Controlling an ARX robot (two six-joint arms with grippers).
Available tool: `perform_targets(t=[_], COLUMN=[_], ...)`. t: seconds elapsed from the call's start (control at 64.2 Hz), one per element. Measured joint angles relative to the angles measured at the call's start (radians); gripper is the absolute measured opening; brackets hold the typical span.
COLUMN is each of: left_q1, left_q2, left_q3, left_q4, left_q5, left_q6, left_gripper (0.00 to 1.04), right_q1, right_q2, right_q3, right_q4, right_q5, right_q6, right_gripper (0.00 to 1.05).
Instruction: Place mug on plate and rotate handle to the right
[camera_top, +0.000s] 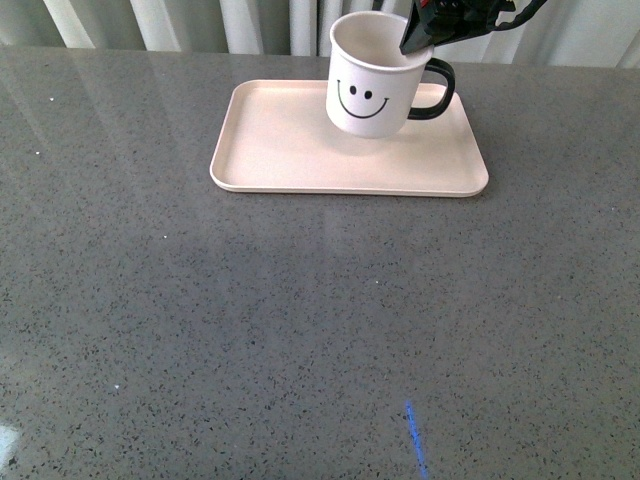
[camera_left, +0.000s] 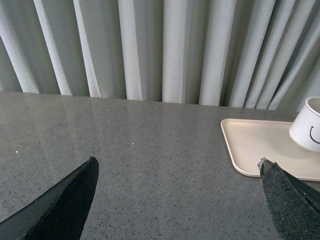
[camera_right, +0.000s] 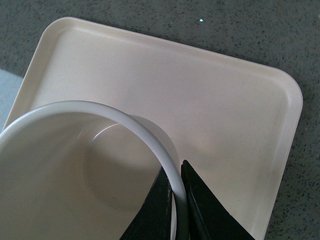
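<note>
The mug (camera_top: 370, 85) is being set on the plate (camera_top: 280, 150), so the placing step looks to be in hand and close to finishing.

Nearest the robot, the grey speckled bench (camera_top: 300, 330) is lying bare. The left hand (camera_left: 177, 161) is hovering low over it with its fingers spread wide and nothing between them, well apart from the plate.

Further back, the plate is lying flat on the bench. The mug is over its far right part, smiley face turned toward the robot. It is leaning slightly, and I cannot tell whether its base is resting fully on the plate.

The handle (camera_top: 440, 92) is already pointing to the robot's right. The right hand (camera_right: 180, 167) is pinching the mug's rim from above on the handle side, one finger inside the wall and one outside. Behind it all, a pale curtain (camera_top: 260, 25) is hanging.

The next move probably calls for easing the mug flat, then letting go of the rim without tipping it. Little turning seems needed.

By count: one mug, one handle, one plate, two hands.
</note>
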Motion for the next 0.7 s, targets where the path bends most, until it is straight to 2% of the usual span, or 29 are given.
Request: perform_targets(t=[0.39, 0.701], left_q1=[0.0, 0.0], left_q2=[0.0, 0.0], left_q3=[0.0, 0.0], left_q4=[0.0, 0.0], left_q5=[0.0, 0.0], left_q6=[0.0, 0.0], left_gripper=[0.96, 0.96], right_q1=[0.001, 0.003], right_q2=[0.079, 0.079], right_q3=[0.075, 0.075], right_q4=[-0.073, -0.056], right_q5=[-0.026, -0.022], right_q6=[-0.177, -0.205], right_gripper=[0.02, 0.02])
